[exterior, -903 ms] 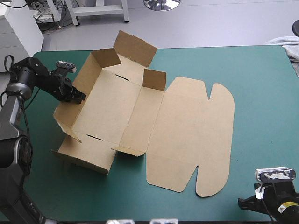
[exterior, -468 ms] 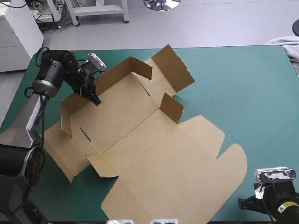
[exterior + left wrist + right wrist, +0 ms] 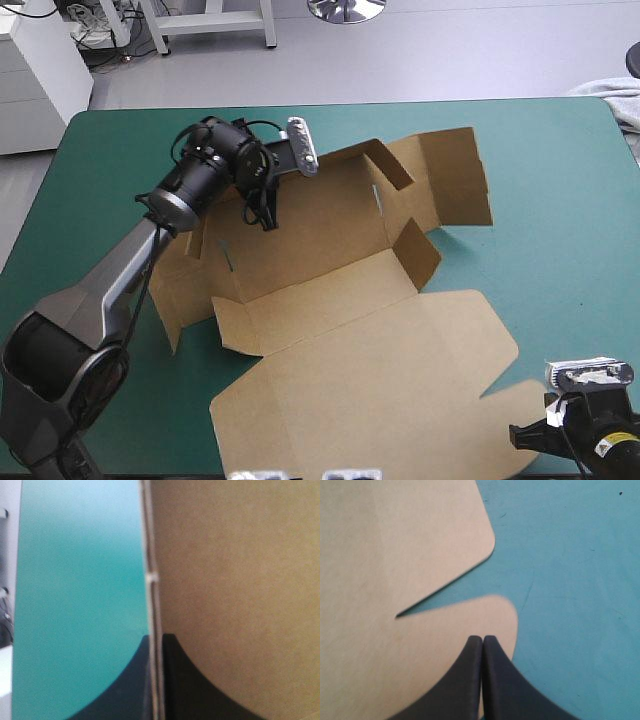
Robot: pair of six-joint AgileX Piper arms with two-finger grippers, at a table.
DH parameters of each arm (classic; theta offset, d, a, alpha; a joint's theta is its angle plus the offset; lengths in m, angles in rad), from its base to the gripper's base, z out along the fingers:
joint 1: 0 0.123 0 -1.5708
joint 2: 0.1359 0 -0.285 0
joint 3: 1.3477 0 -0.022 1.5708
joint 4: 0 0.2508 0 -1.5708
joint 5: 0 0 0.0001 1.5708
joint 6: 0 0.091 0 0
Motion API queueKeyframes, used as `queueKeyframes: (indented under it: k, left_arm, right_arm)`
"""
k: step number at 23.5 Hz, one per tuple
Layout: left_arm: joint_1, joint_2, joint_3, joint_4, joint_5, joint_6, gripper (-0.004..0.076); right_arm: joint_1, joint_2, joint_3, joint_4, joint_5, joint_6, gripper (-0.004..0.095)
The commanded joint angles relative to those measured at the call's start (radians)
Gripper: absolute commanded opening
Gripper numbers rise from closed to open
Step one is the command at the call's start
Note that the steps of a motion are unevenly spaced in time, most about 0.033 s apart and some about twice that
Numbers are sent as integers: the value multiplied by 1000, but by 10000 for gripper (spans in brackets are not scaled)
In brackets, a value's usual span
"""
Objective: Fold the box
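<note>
The brown box (image 3: pixel 320 250) lies turned at an angle on the teal-green cover (image 3: pixel 560 200), its side walls partly raised. Its big lid (image 3: pixel 380 390) is flat, reaching toward the table's front edge. My left gripper (image 3: pixel 267 218) is at the box's far left wall and shut on it. In the left wrist view the board's edge (image 3: pixel 151 575) runs straight between the black fingers of that gripper (image 3: pixel 156 637). My right gripper (image 3: pixel 515 433) sits at the front right corner. It is shut (image 3: pixel 482 638), empty, just over the lid's rounded flap (image 3: pixel 395 555).
A pale cloth (image 3: pixel 612 96) lies just beyond the table's far right corner. Bare cover (image 3: pixel 560 260) stretches to the right of the box. A raised end flap (image 3: pixel 455 175) juts toward the far right.
My left gripper has moved right along the far side with the wall in its hold, swinging the whole box clockwise, so the lid now points at the front edge. The right arm has stayed put.
</note>
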Motion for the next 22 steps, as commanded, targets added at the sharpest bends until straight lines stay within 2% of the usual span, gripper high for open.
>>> queueKeyframes:
  k: [1,7,11,17,18,22]
  left_arm:
    - [-115,-62,-33,76,-79,-2,-10]
    - [-273,-62,-33,222,-166,-85,-10]
    - [-364,-62,-31,347,-200,-217,-10]
    - [-488,-62,15,641,-219,-623,-10]
    - [-513,-62,60,768,-225,-731,-10]
    - [-575,-62,235,1089,-204,-996,-10]
  right_arm:
    - [3,10,-26,3,-51,-2,-19]
    - [3,10,-26,3,-51,-2,-19]
    - [3,10,-26,3,-51,-2,-19]
    - [3,10,-26,3,-51,-2,-19]
    - [3,10,-26,3,-51,-2,-19]
    - [3,10,-26,-1,-53,-2,-19]
